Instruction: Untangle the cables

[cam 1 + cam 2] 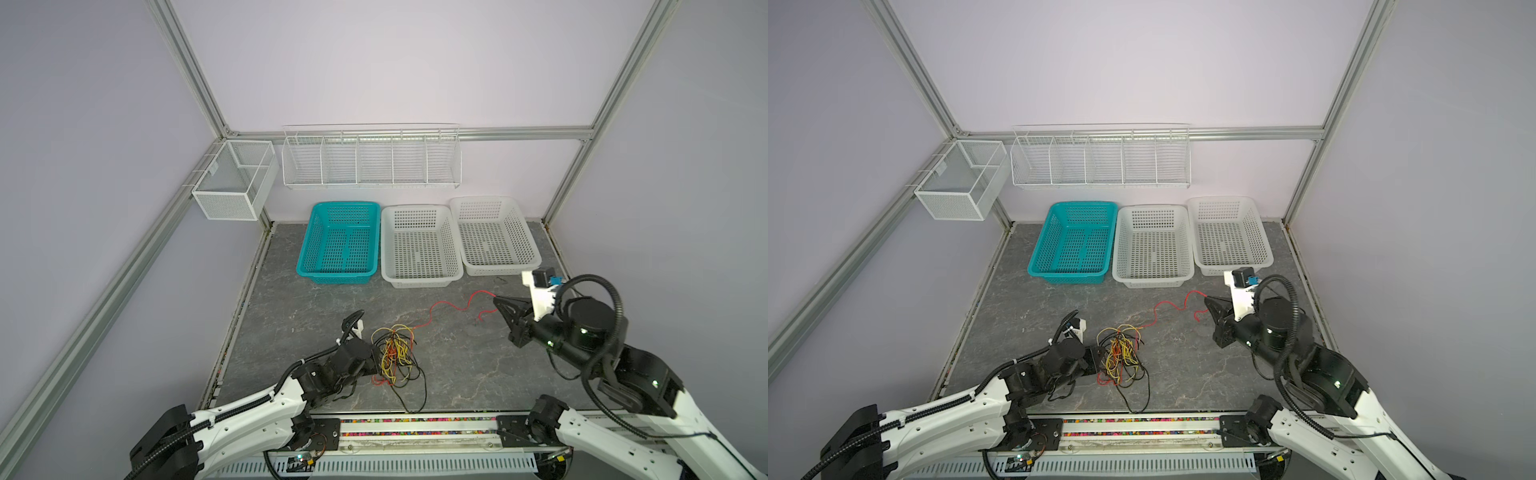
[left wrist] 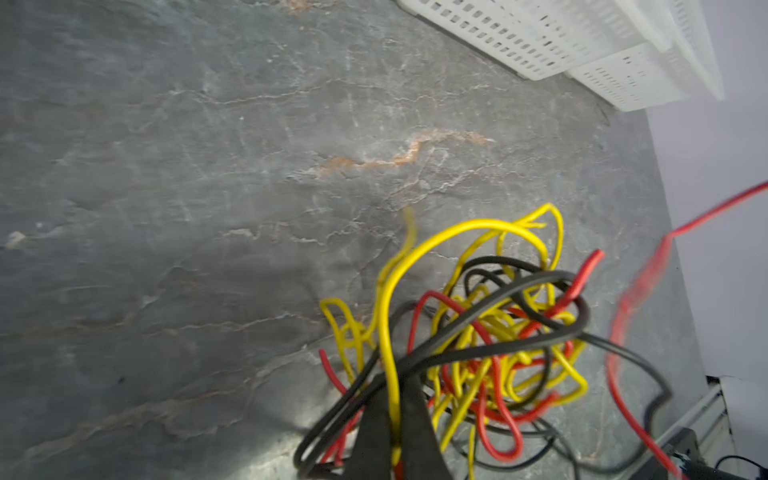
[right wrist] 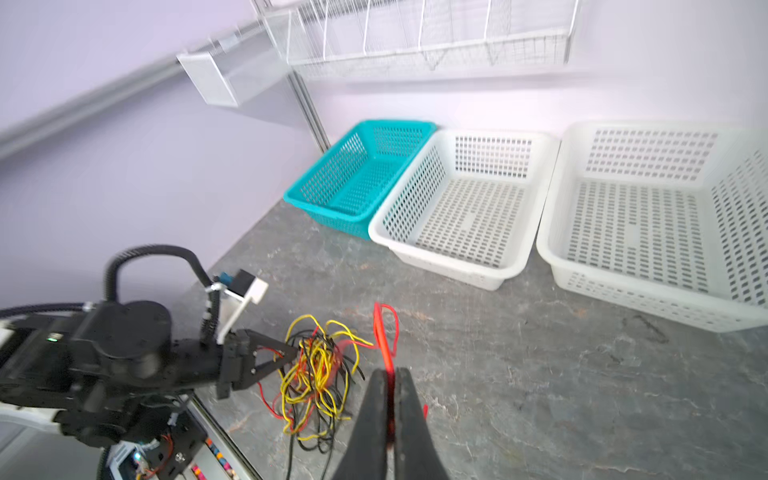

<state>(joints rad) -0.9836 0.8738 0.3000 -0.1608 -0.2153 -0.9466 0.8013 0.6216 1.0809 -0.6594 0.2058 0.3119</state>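
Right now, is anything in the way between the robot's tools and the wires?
No, nothing visible. The right tool is shut on the red wire, and the left tool is shut on a yellow wire at the tangle.

left gripper: fingertips lost among cables, both top views.
red cable: blurred streak, cut by left wrist view's edge.
wall rack: blurred, right wrist view.
dark speck, far-right of desk, by white basket: too small to identify.

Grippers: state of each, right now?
Left gripper: shut on yellow cable.
Right gripper: shut on red cable.
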